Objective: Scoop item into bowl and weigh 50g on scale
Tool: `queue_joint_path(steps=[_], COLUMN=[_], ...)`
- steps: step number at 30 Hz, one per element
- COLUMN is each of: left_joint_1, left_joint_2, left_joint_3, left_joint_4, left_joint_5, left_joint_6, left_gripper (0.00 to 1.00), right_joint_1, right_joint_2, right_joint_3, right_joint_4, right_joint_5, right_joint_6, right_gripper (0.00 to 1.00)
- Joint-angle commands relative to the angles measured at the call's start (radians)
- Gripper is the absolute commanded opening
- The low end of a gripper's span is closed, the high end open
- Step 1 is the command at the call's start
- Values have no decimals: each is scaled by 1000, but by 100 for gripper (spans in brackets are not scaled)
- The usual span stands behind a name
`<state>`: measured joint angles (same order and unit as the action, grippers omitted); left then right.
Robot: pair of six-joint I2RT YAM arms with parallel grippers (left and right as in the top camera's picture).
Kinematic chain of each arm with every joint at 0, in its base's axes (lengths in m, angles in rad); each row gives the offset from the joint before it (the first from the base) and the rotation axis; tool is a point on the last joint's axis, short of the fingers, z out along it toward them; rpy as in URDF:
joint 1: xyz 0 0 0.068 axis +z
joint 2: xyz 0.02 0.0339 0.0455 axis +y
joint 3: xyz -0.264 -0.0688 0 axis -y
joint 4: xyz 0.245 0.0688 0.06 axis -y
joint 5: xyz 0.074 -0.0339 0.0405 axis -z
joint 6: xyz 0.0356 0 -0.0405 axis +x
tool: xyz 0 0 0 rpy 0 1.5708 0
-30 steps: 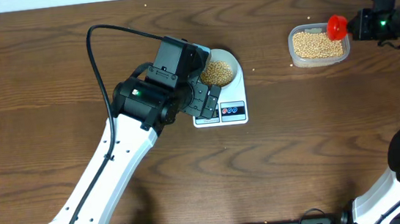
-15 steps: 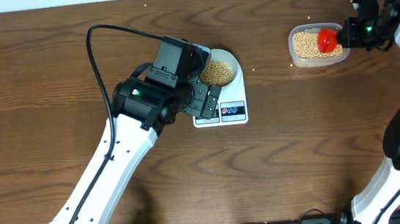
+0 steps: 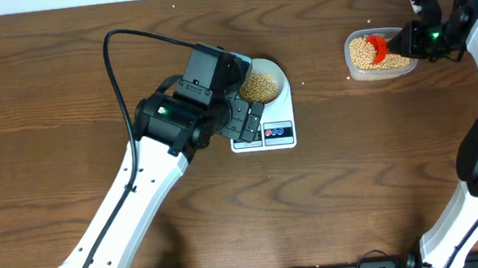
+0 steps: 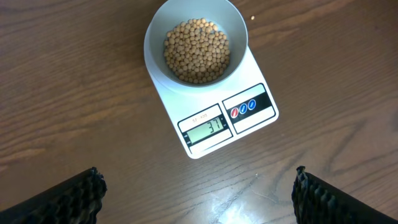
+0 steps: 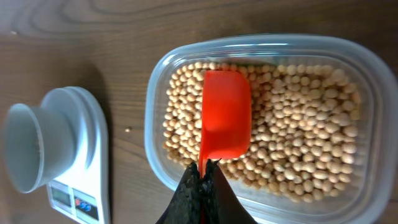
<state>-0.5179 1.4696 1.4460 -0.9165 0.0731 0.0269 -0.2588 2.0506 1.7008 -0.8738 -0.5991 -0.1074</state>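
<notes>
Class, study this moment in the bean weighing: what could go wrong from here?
The scoop, pinched by the right gripper, must cross open table from the tub to the bowl; beans could spill. The scale display seems to read 37, so a heaped scoop may overshoot. The open left gripper hovers nearby, risking a bump.

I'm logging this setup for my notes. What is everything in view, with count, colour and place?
table: one, dark brown wood, under everything
scale: one, white, mid-table
bowl: one, pale white, on the scale
tub: one, clear plastic, right side of the table
beans: many, tan, some in the bowl, more in the tub
scoop: one, red, over the tub's beans
left gripper: one, black, open and empty, above the scale
right gripper: one, black, shut on the scoop's handle
</notes>
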Motion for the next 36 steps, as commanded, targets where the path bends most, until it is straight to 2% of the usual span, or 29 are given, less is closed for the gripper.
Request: queue_joint_path(steps=[1,7,17,27,30,36], left_joint_1=[2,2,2,2,2,2], left_joint_2=[7,7,7,7,7,7], left_joint_3=[-10,-10,-10,-10,-10,-10], left_joint_4=[-3,-3,-3,-3,-3,-3], left_joint_5=[2,2,2,2,2,2], left_joint_6=[10,10,10,10,10,10], left_gripper=[98,98,98,98,98,98], right_joint_1=[-39,-92,-164,-174,-171,-156], right_joint_2=[11,10,10,10,10,10], right_joint_3=[2,2,2,2,2,2], right_joint_4=[-2,-4,-5,-5,-5,-6], right_joint_5=[-111,-127,-275,-316,-381,-434], right_joint_6=[40,40,39,38,-7,-7], right_gripper=[1,1,1,1,1,1])
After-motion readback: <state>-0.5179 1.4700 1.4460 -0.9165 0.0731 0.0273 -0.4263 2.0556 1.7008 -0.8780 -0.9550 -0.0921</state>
